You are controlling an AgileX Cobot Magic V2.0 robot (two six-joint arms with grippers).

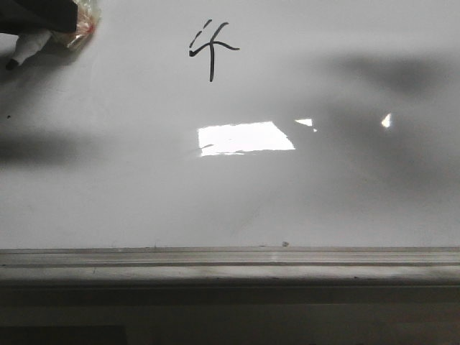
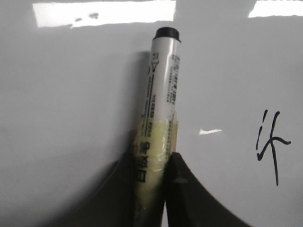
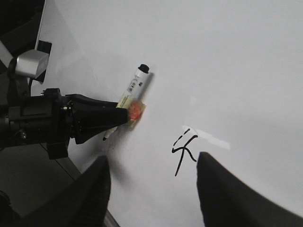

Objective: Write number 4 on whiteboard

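Observation:
The number 4 (image 1: 210, 49) is drawn in thin black strokes on the upper middle of the whiteboard (image 1: 144, 187). My left gripper (image 1: 68, 25) is at the board's upper left, well left of the figure. It is shut on a white marker (image 1: 29, 49) with yellowish tape round its barrel. In the left wrist view the gripper (image 2: 156, 161) clamps the marker (image 2: 163, 80), with the figure (image 2: 271, 144) off to one side. My right gripper (image 3: 152, 157) is open and empty above the board, with the figure (image 3: 183, 150) between its jaws in that view. It is outside the front view.
A grey metal tray edge (image 1: 230, 259) runs along the board's near side. A bright rectangular light reflection (image 1: 244, 136) lies below the figure. The right wrist view shows the left arm (image 3: 42, 118), its marker (image 3: 132, 87) and the board's left edge.

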